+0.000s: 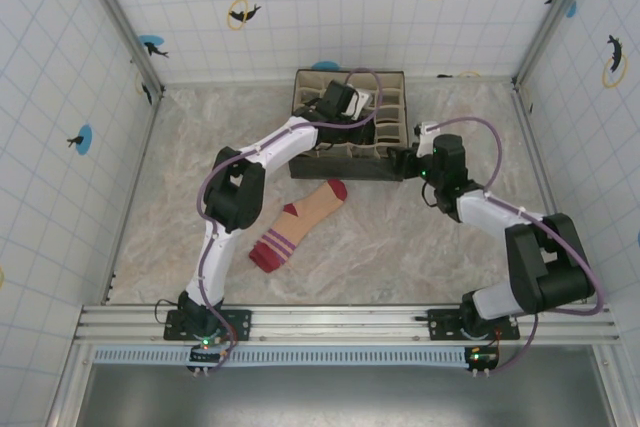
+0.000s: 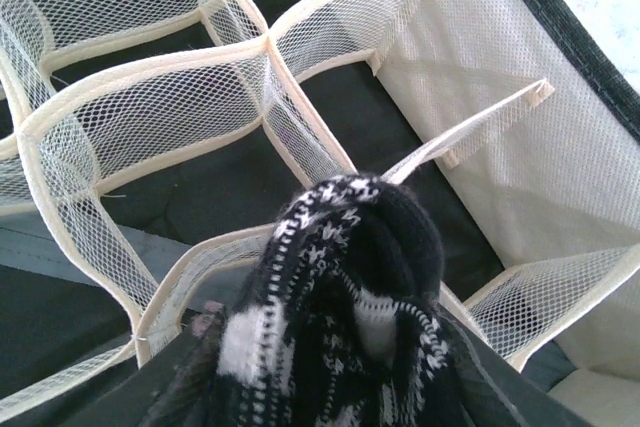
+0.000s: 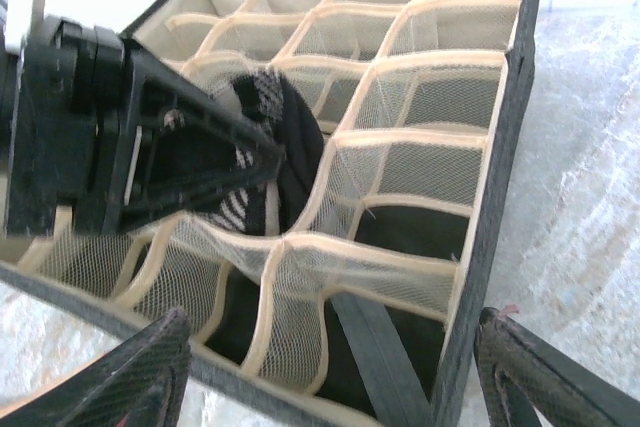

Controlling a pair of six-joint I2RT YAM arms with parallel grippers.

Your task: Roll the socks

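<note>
Left wrist cam: striped sock [image 2: 340,297], rolled, sits in an organizer [image 3: 500,147] cell at the left hand [image 3: 265,162], grip unclear; the right hand [image 3: 330,347] is wide open. Next, I'd guess: back out and fetch the peach sock [image 1: 298,225] off the surface [image 1: 400,237].

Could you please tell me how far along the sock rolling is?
Done: the black-and-white sock looks bundled. In hand: the left gripper reaches with it into a mesh cell of the organizer; the right gripper is open beside it. Left: the peach sock lies flat, unrolled, on the table.
</note>
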